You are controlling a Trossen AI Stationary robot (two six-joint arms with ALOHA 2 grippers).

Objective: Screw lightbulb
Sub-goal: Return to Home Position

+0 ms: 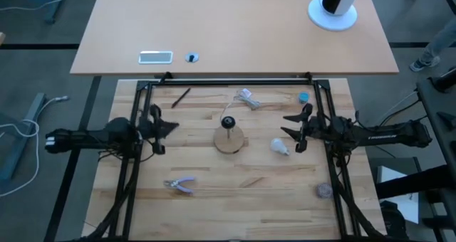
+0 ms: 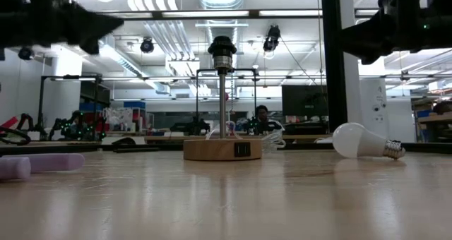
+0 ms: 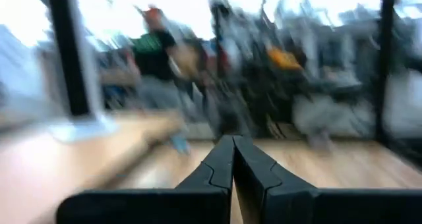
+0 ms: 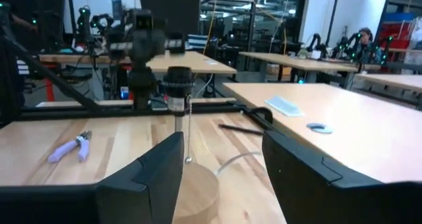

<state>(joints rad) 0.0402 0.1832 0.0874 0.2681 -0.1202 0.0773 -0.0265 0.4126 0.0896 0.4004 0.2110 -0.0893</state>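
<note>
Wooden table (image 1: 235, 191), lightbulb (image 1: 279, 146) lying beside lamp base (image 1: 232, 144)

**A large workshop under long ceiling lamps**

From above, a pale wooden desk (image 1: 235, 28) stands at 12 o'clock, and a white round foot (image 1: 332, 16) rests on it at 1 o'clock. Grey floor (image 1: 43, 57) lies at 9 o'clock. At table height, bright strip lights (image 2: 212, 14) run along the ceiling. Far behind, a person (image 2: 263, 116) sits among long workbenches (image 4: 297, 58).
</note>
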